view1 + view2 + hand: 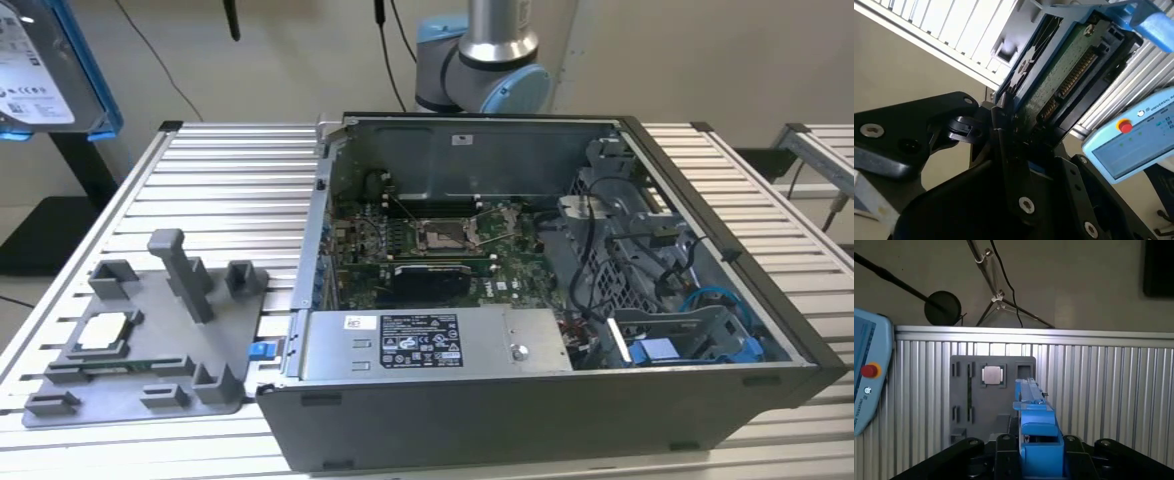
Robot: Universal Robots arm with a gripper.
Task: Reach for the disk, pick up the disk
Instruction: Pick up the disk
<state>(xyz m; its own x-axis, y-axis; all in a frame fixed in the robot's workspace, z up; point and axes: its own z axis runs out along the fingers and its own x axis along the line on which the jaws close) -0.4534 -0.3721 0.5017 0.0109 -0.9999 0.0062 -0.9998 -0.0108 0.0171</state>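
Slatted tbl below; gripper clamps disk.

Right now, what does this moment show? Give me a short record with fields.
held object: flat silver metal hard drive with white label and blue plastic frame
end effector: shut on the drive's blue-framed edge
drive position: in the air, clear of the ribbed metal table
on table: grey plastic fixture holding small square silver chip; open grey computer case

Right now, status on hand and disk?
Hand shut on the disk. Disk held in the air, off the table, clear of the grey fixture. Open computer case stands apart.
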